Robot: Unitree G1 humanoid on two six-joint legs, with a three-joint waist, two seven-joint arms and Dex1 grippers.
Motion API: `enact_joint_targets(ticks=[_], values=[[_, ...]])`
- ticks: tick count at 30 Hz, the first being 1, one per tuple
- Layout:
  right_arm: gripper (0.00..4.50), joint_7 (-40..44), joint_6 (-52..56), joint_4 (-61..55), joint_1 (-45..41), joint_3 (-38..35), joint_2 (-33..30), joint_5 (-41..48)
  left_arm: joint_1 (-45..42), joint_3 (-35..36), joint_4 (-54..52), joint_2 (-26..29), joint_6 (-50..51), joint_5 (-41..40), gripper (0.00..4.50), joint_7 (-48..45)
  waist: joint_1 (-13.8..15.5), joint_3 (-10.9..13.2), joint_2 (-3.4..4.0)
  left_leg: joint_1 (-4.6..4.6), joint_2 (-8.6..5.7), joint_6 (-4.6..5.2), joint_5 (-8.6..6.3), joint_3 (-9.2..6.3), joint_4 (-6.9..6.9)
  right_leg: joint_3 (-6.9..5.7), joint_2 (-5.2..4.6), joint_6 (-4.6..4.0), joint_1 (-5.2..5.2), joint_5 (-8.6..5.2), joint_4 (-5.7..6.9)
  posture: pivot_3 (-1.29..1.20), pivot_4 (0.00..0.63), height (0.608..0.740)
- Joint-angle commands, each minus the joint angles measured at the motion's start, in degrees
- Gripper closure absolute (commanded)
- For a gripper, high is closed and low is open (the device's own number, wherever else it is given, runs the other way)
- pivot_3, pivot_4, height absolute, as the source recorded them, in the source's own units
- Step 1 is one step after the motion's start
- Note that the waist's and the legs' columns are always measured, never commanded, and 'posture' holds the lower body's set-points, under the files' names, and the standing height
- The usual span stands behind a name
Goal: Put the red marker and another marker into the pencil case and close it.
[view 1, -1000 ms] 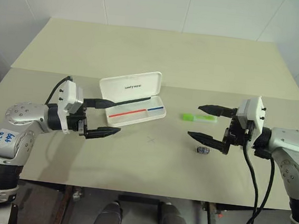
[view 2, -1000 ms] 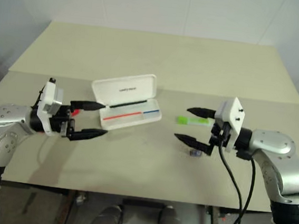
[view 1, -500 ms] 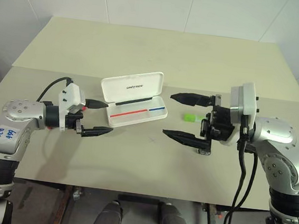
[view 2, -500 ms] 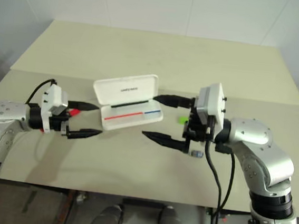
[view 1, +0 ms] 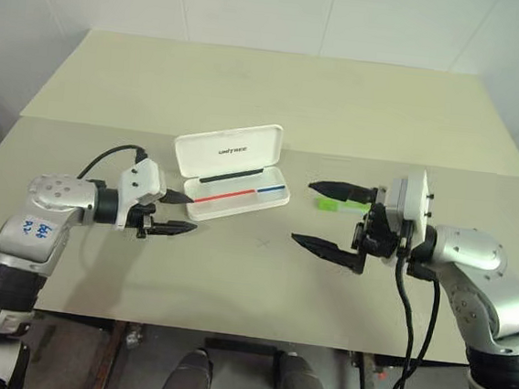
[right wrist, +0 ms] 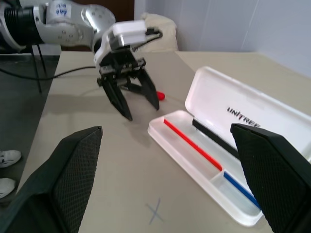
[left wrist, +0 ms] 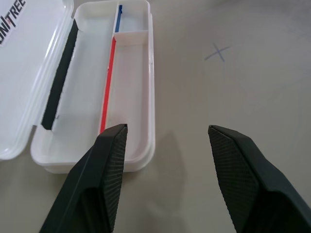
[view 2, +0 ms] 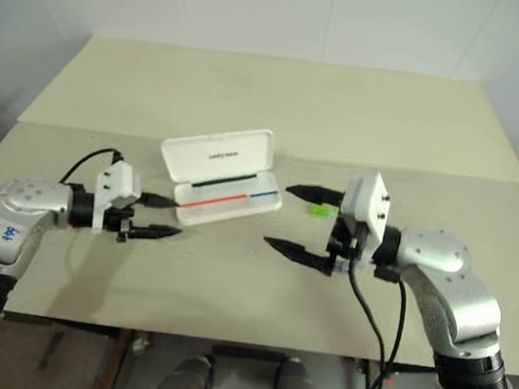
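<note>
Left gripper: two black fingers apart, nothing between them, poised low over the table just beside the near short end of the pencil case. Right gripper: fingers spread wide, empty, pointing across toward the case from the other side. Red marker: a bright red end peeping out on the table just behind the left gripper's fingers, barrel hidden; outside the case. Likely light, stiff and smooth, prone to roll; best taken across mid-barrel, then laid lengthwise in the long compartment. Another marker: stubby light-green highlighter flat on the table, near the case's far short end, partly behind the right gripper's upper finger. Judged light and rigid, short enough to pivot in a pinch; grip square across the body. Pencil case: white hard plastic, open, lid tilted back on its hinge, tray empty. Probably light enough to slide when pushed; closing calls for pressing on the lid's free long edge. Inside: black strip along the hinge side, printed red line, short blue line in the small end compartment. Writing: "UNITREE" in dark capitals on the inner lid. Faint pencilled X on the table between the two grippers.
</note>
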Motion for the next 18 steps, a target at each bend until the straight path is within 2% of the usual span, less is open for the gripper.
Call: enact_joint_targets(ticks=[1,9,18], values=[[0.0,-1.0,-2.8,-0.3,0.3,0.3,1.3,-1.3,-2.8,-2.0,2.3,-0.8,-2.7,2.8,1.65,-0.6,-0.1,0.0,0.0,0.0,-0.01,0.0,0.0,0.01,0.01,0.01,0.0,0.01,0.0,0.01,0.01,0.0,0.15,0.74],[0.0,-3.3,-3.8,-0.8,0.5,0.9,3.5,-2.2,-6.0,-5.1,7.1,-2.6,-5.5,5.6,1.65,-3.3,-0.2,0.0,0.0,0.02,0.1,-0.02,0.01,0.02,-0.01,0.05,0.14,0.0,-0.05,0.0,0.08,0.0,0.15,0.74],[0.0,-5.2,-3.6,-1.6,0.1,0.3,4.0,-2.1,-7.0,-6.1,10.3,-4.8,-7.2,8.7,1.65,-1.5,-0.1,0.0,0.0,0.01,0.09,-0.02,0.01,0.02,0.02,0.05,0.12,0.0,-0.04,0.0,0.1,0.0,0.15,0.74]])
